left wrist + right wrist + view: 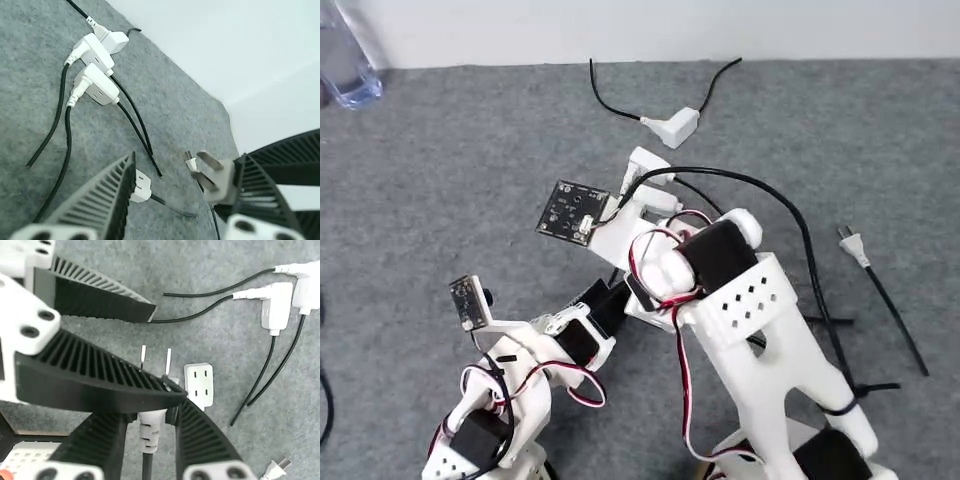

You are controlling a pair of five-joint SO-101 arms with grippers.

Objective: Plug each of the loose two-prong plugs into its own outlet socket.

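Note:
My right gripper (152,412) is shut on a white two-prong plug (150,432), prongs pointing away from the camera. An empty white socket block (198,385) lies on the grey mat just beside the prongs. My left gripper (186,162) stands open, and one of its black ribbed fingers (100,385) lies right against that plug (212,175). The same socket block (141,185) shows beyond the other finger. A second loose plug (850,240) on a black cable lies on the mat to the right, apart from both arms.
Three white sockets (95,50) (97,87) with black cables lie farther back on the mat; one (670,125) sits near the back wall. Black cables (800,240) run past the right arm. A clear plastic container (345,60) stands at the back left corner.

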